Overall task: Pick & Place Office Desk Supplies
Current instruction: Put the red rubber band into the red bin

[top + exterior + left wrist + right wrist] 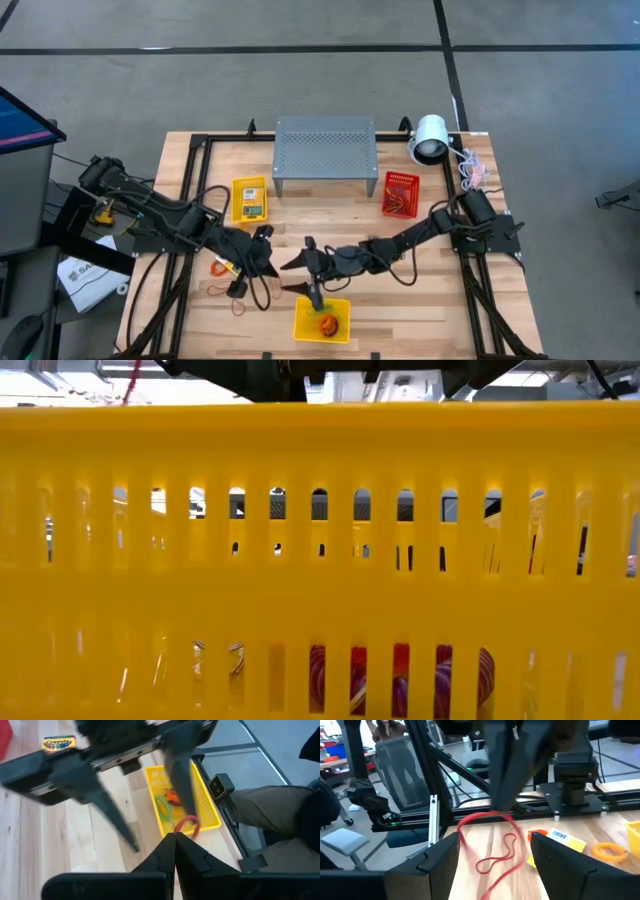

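Pinched in the clenched tips of the left gripper (175,845): a red rubber band (487,813), dangling in a loose loop above the wood, off the table (430,300) and just short of the yellow basket (342,330) at the near edge. Flanking that hanging loop on both sides, without touching it: the spread, empty fingers of the right gripper (494,840), reaching in from the right arm toward the middle of the table. Already lying inside the yellow basket: a green band (164,806) and an orange band (172,796); seen through the slots of its wall from table height, more coloured loops at the bottom, too blurred to count. Scattered on the boards beside the left arm, near the left edge: a few loose bands (220,268), among them an orange one (607,851). Farther back, to the left of centre: another yellow basket with things inside, flat on the table. Opposite it, on the right: a small red basket (400,193) with something inside, contents hard to tell. Between the two and farther back: the grey perforated stand (324,150). At the far right corner: the white lamp (430,140), on its side.
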{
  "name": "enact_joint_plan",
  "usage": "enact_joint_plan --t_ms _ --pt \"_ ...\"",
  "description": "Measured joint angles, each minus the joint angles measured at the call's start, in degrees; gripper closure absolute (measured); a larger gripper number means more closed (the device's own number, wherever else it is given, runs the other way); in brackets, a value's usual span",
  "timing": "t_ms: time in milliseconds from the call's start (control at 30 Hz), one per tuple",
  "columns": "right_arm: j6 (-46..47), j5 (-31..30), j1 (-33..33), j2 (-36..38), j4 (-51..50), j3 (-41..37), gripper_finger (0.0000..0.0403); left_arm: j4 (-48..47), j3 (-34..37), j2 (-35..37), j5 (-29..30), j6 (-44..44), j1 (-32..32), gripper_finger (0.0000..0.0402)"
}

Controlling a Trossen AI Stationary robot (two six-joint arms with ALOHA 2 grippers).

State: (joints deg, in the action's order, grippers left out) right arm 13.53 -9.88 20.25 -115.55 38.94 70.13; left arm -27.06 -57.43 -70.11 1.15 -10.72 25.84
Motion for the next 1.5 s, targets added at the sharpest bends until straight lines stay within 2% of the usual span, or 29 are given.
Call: enact_joint_plan --t_ms 533,600,700,933,1267,1367,1500 --pt "0.01 -0.47 -0.58 0.02 0.36 0.0 0.0169 2.74 -0.02 -0.02 0.09 0.66 -0.87 0.0401" --pt "0.01 -0.49 -0.65 0.02 0.28 0.0 0.0185 2.74 -0.04 -0.01 0.09 0.66 -0.87 0.0401" --pt "0.01 -0.47 -0.61 0.02 0.11 0.0 0.023 2.72 -0.04 -0.02 0.1 0.66 -0.87 0.0401" --pt "-0.19 -0.48 -0.63 0.04 0.06 0.0 0.0385 3.99 -0.04 -0.01 0.14 0.63 -0.87 0.0398" --pt "-0.44 0.93 -0.63 0.04 0.06 -0.02 0.0399 7.0 -0.04 -0.01 -0.57 1.88 -0.86 0.0372" --pt "-0.45 1.04 -0.59 0.04 0.04 -0.02 0.0401 9.25 -0.04 -0.02 -1.68 3.94 -0.74 0.0343" --pt "-0.84 1.04 -0.43 0.08 -0.18 -0.02 0.0401 11.65 -0.04 0.0 -3.08 4.8 -0.74 0.0282"
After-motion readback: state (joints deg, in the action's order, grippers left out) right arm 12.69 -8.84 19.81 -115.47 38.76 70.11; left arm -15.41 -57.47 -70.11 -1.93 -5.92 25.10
